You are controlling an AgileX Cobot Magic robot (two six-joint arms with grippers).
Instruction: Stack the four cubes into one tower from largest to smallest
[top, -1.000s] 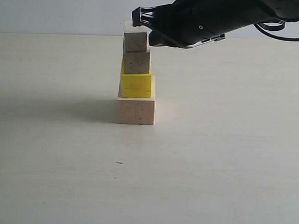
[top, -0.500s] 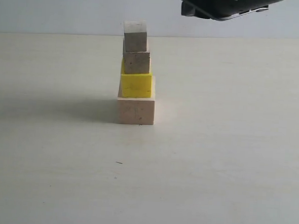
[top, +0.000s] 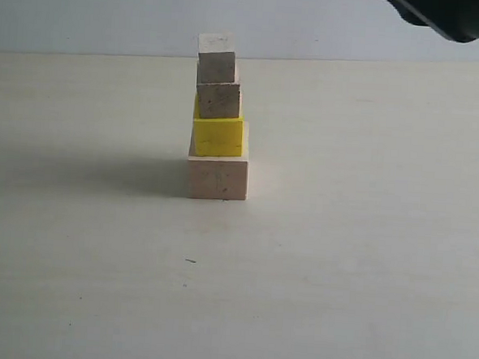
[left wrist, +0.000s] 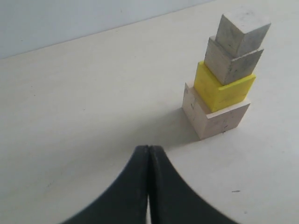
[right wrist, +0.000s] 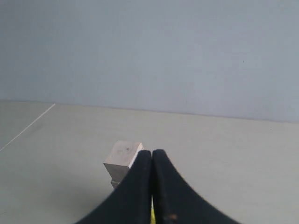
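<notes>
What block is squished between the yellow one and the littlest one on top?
One pale wooden cube, the medium one, sits between the yellow cube and the smallest cube. The exterior view shows it plainly.

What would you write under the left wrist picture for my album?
The tower of four cubes stands finished on the table, apart from the shut left gripper.
</notes>
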